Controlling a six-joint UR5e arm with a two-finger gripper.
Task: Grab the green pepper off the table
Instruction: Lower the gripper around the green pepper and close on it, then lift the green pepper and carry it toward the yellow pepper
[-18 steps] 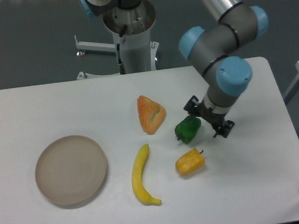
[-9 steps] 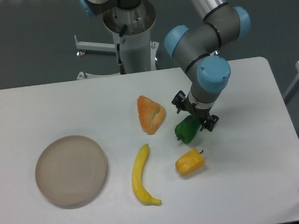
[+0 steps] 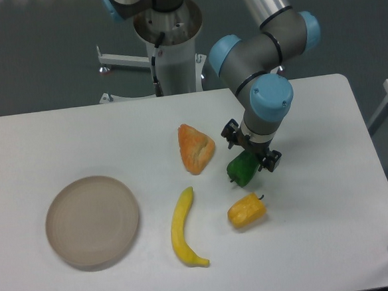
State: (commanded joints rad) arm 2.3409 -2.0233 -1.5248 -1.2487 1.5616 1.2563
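The green pepper [image 3: 241, 171] lies on the white table [image 3: 321, 243], right of centre, dark green and glossy. My gripper [image 3: 252, 149] points down right over the pepper's upper right part. Its two black fingers stand apart, one at the upper left [image 3: 231, 133] and one at the lower right [image 3: 273, 160], on either side of the pepper's top. The gripper looks open and the pepper rests on the table. The arm's wrist hides the pepper's far end.
A yellow-orange pepper [image 3: 246, 210] lies just below the green one. An orange wedge-shaped piece [image 3: 195, 148] lies to its left, a banana [image 3: 184, 228] at lower centre, and a round beige plate [image 3: 91, 221] at the left. The robot's base [image 3: 172, 47] stands behind the table.
The gripper has moved left from beside the green pepper's right side to right over it, and has slowed. The pepper and the other objects have not moved.
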